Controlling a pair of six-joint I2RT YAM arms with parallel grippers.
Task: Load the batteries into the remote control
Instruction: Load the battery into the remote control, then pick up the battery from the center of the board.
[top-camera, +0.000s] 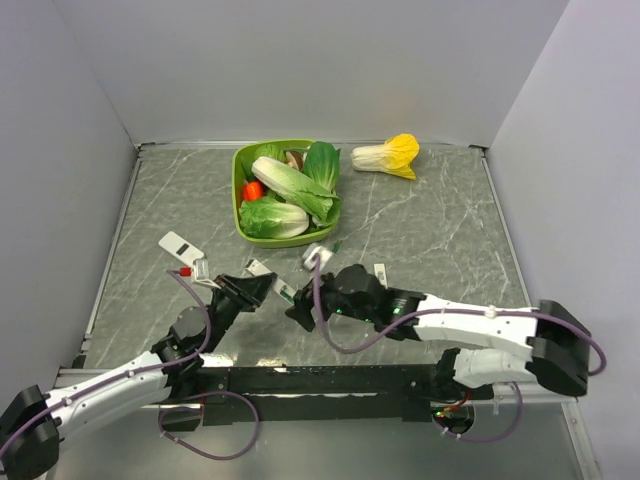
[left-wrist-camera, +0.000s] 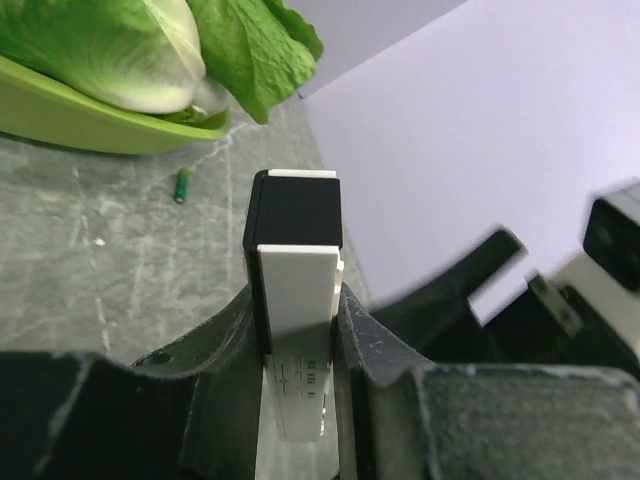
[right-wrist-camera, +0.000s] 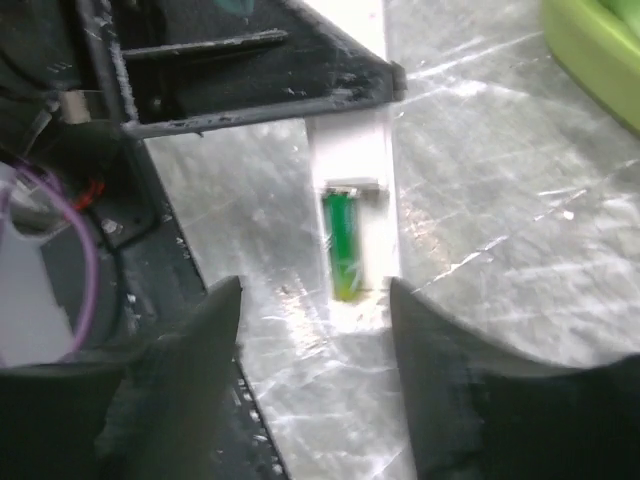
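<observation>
My left gripper (top-camera: 262, 289) is shut on the remote control (top-camera: 284, 291), a white bar with a black section, and holds it at the table's front middle. In the left wrist view the remote control (left-wrist-camera: 295, 210) stands up between the fingers (left-wrist-camera: 385, 350). In the right wrist view one green battery (right-wrist-camera: 342, 245) lies in the open slot of the remote control (right-wrist-camera: 350, 160). My right gripper (right-wrist-camera: 315, 300) is open and empty just short of that end, and the top view shows the right gripper (top-camera: 300, 310) close beside the remote. The second battery (top-camera: 338, 246) lies loose on the table near the bowl and also shows in the left wrist view (left-wrist-camera: 182, 186).
A green bowl (top-camera: 240, 190) of leafy vegetables stands at the back middle. A yellow-white cabbage (top-camera: 388, 155) lies at the back right. A white plate with a small dark window lies left of my left arm. A small white strip (top-camera: 380, 272) lies by my right arm.
</observation>
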